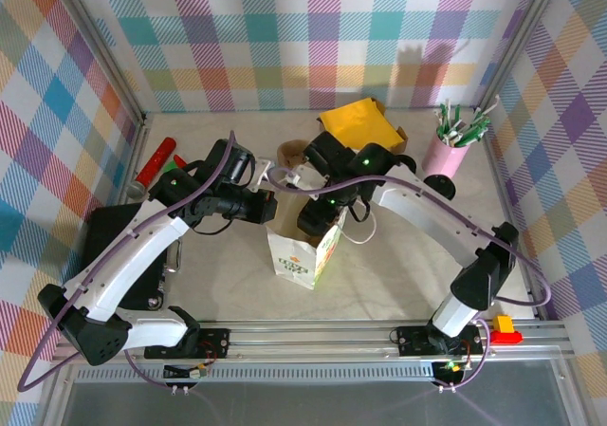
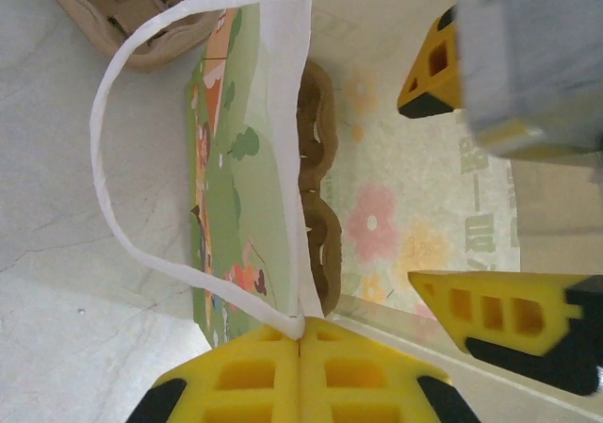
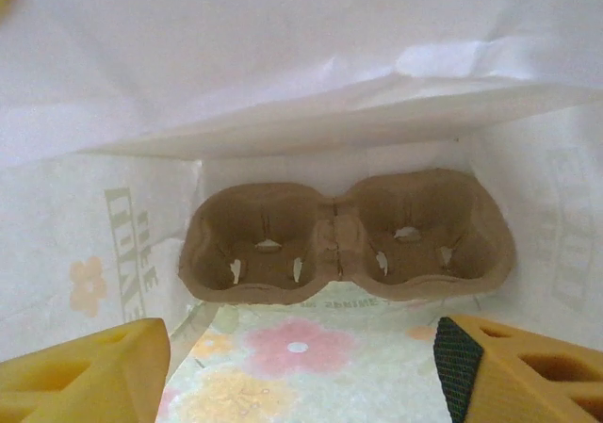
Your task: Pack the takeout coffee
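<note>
At the far left of the counter (image 1: pixel 398 265) lies a red tube (image 1: pixel 156 160); no writing on it is legible. Next comes the left gripper (image 2: pixel 300 333). Its yellow jaws are pressed together on the rim of the white paper bag (image 1: pixel 294 255), pinching it where the thin white handle (image 2: pixel 104 159) joins.

The bag stands upright and open near the middle of the counter. Its front carries green lettering too small to read from above. Its narrow side is printed with trees and small figures on green. Seen from inside, pale green letters show through one wall: one word looks like "THE", and a larger one beside it I cannot make out. Pink and yellow flowers cover another panel.

A brown two-well cup carrier (image 3: pixel 344 235) sits deep in the bag, both wells empty. The right gripper (image 3: pixel 301 348) hangs in the bag's mouth, jaws spread wide with nothing between them. Where the takeout coffee stands I cannot tell; the arms cover much of the counter.

Behind the bag sits a second brown carrier (image 1: pixel 289 151), then a yellow sheet (image 1: pixel 356 120). At the right is a pink cup (image 1: pixel 448 158) of green-and-white wrapped sticks (image 1: pixel 460 122).
</note>
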`<control>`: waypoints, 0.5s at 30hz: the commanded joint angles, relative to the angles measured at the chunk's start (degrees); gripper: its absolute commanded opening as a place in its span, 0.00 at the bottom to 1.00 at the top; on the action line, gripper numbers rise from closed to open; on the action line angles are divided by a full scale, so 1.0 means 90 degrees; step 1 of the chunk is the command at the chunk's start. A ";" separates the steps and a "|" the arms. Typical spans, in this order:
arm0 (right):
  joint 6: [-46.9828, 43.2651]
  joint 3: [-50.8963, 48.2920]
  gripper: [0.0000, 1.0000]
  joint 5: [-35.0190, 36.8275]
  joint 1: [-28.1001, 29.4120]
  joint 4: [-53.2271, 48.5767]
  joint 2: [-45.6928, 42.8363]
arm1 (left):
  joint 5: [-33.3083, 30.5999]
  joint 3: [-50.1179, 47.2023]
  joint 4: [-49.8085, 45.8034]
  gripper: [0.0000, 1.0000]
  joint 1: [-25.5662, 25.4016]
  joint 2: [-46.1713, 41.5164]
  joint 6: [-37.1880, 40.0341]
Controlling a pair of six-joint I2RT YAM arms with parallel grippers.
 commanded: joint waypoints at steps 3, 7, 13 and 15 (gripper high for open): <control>0.0535 0.0367 0.77 0.0033 0.0038 0.0119 -0.0537 | -0.0029 0.0094 -0.0110 0.00 -0.0057 -0.0156 -0.0067; 0.1084 0.0472 0.79 0.0041 0.0038 0.0318 -0.0826 | -0.0030 0.0091 -0.0082 0.00 -0.0051 -0.0156 -0.0107; 0.2048 0.0448 0.87 0.0126 0.0005 0.0704 -0.1401 | -0.0053 0.0119 -0.0029 0.06 -0.0058 -0.0181 -0.0174; 0.2523 0.0299 0.88 0.0347 -0.0030 0.0896 -0.1655 | -0.0086 0.0226 -0.0069 0.18 -0.0059 -0.0168 -0.0179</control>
